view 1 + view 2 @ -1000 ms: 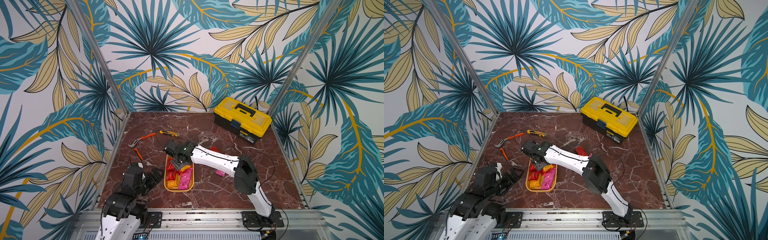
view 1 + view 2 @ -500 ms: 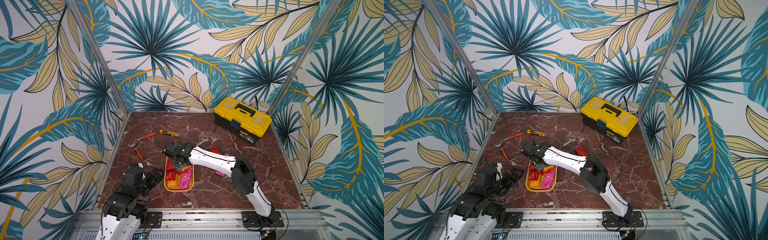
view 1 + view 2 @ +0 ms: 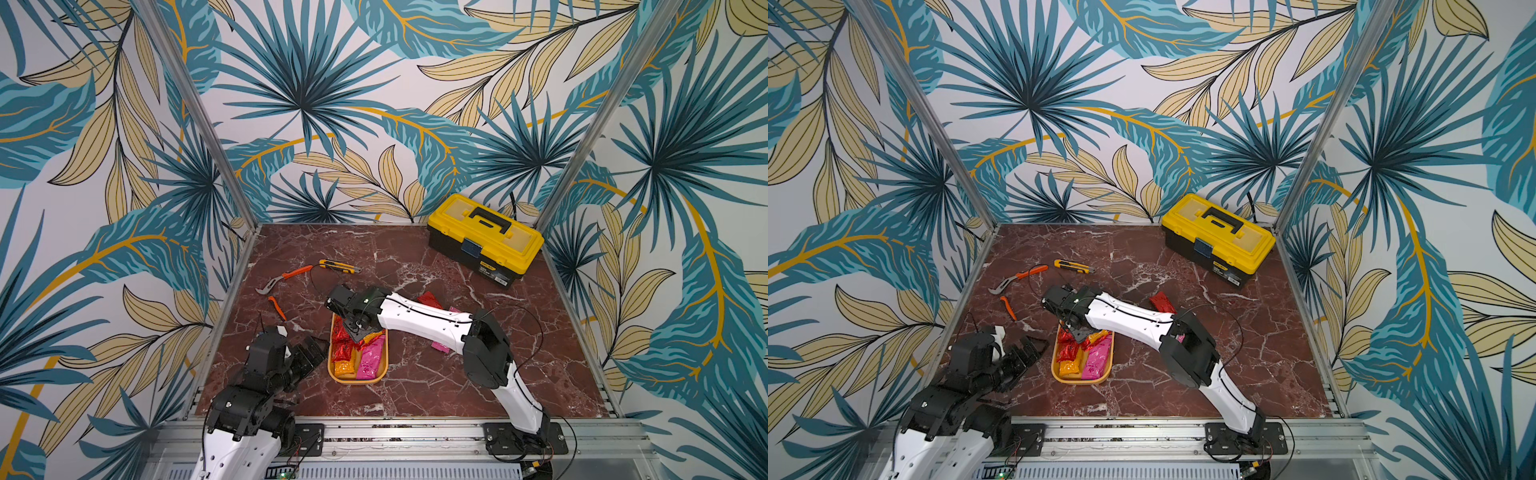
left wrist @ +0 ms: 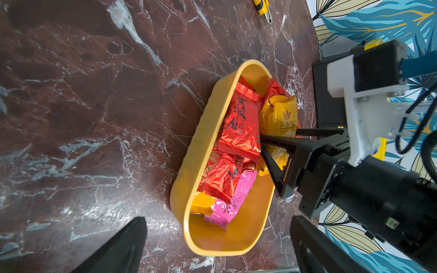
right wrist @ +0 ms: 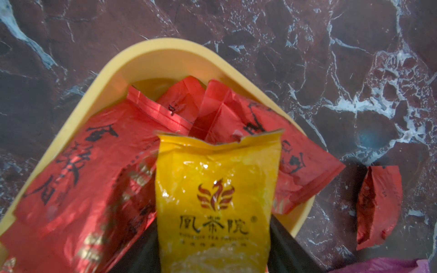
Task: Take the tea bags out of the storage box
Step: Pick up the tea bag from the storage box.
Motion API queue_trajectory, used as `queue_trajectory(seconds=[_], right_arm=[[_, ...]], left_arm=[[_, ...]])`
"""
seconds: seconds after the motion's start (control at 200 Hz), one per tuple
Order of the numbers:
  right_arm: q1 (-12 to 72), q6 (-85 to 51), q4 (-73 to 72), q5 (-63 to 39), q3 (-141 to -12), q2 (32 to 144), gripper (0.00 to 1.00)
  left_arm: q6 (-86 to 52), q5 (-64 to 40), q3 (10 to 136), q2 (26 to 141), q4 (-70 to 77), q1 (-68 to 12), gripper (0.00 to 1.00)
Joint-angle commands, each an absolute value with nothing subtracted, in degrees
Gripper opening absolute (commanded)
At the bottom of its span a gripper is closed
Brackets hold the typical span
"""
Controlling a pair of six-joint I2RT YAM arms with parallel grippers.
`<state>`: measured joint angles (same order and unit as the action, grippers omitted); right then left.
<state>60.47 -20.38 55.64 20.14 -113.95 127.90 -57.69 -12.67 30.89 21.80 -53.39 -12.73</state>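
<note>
Tea bags [image 3: 353, 353] lie heaped in the storage box [image 3: 358, 381], which sits on the marble table [image 3: 415, 386] near its front edge in both top views. The right gripper [image 3: 357, 332] dips into the far end of the box from across the table. Its arm passes above a red sachet [image 3: 430, 300] and a pink sachet [image 3: 440, 345] lying outside the box; I take those for bags already removed. The left gripper [image 3: 313, 353] hangs just beside the box with its jaws spread wide and empty, seemingly kept clear of the other arm. A toolbox [image 3: 486, 237], a utility knife [image 3: 338, 267] and pliers [image 3: 297, 272] lie well apart toward the back and play no part.

From the left wrist, red, pink and orange sachets are piled on one another inside the box. The right gripper's fingers [image 4: 279, 141] straddle an orange-yellow sachet [image 4: 279, 118] that leans up over the rim. It is the topmost one, so it should come away without dragging the others.

From the right wrist, that sachet fills the gap between the dark fingers, pinched by its long sides above the red ones. I judge the lift is just beginning, with most bags inside the box.
</note>
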Motion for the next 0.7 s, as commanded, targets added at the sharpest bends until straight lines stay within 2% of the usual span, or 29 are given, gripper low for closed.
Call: queue_trajectory(seconds=[0.0,0.245,0.696], right_arm=[[60.82,-21.05,56.3,21.31,-114.17,128.46,0.65],[60.76,-20.8,56.25,21.32,-114.18,126.62,0.64],[58.88,-20.04,55.83,23.01,-111.49,118.84,0.62]], left_arm=[[-57.5,-12.61,30.19,21.92,-52.16,-12.22,1.0],[-57.09,-12.59,31.34,23.06,-51.67,-12.22,1.0],[-53.45,-14.08,38.91,33.05,-46.9,-12.24,1.0]])
